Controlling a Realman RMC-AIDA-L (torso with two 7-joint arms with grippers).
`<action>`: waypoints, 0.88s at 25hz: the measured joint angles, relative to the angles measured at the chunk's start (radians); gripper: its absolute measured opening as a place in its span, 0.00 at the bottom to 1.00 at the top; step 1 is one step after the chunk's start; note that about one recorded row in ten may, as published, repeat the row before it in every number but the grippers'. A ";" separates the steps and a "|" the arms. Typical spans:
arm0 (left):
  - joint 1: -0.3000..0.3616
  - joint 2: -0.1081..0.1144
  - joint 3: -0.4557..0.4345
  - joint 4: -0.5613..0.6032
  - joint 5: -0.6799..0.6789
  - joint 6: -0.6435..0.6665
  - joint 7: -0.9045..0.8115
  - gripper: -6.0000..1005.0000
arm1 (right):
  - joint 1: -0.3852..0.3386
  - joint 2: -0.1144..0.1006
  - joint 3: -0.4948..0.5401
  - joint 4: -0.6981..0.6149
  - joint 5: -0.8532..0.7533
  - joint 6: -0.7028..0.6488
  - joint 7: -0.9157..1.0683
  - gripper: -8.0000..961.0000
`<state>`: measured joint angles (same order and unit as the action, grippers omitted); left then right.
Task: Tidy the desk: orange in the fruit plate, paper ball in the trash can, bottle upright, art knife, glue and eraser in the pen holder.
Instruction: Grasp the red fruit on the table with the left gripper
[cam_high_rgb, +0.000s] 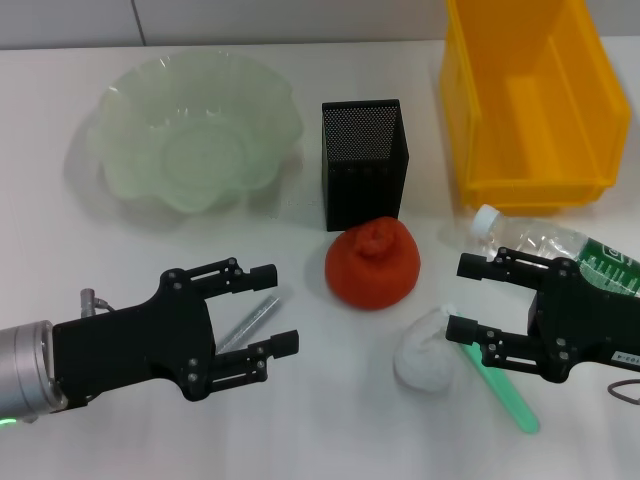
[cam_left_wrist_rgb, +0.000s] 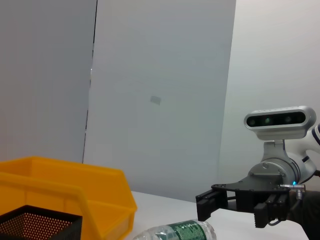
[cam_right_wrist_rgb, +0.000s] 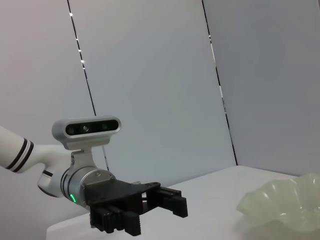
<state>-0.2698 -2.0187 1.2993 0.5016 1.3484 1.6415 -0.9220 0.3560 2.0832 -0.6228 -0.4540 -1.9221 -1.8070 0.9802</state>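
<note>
The orange sits mid-table in front of the black mesh pen holder. The green fruit plate stands back left and the yellow trash can back right. My left gripper is open, with the grey art knife lying on the table between its fingers. My right gripper is open beside the paper ball. It partly covers the lying bottle and a light green stick with a white tip, apparently the glue. The eraser is out of view.
The left wrist view shows the trash can, the pen holder, the bottle and the right gripper. The right wrist view shows the left gripper and the fruit plate.
</note>
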 joint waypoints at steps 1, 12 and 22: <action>0.000 0.000 0.000 0.000 0.000 0.000 0.000 0.69 | 0.000 0.000 0.000 0.000 0.000 0.000 0.000 0.76; 0.004 0.002 0.000 -0.004 0.000 0.003 0.000 0.69 | 0.012 0.001 0.000 0.001 0.000 0.003 0.000 0.76; -0.035 -0.030 -0.010 0.001 0.000 -0.032 0.028 0.68 | -0.042 0.000 0.000 0.042 0.106 -0.003 -0.108 0.76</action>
<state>-0.3043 -2.0491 1.2892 0.5028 1.3480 1.6097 -0.8943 0.3138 2.0827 -0.6223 -0.4121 -1.8162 -1.8100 0.8726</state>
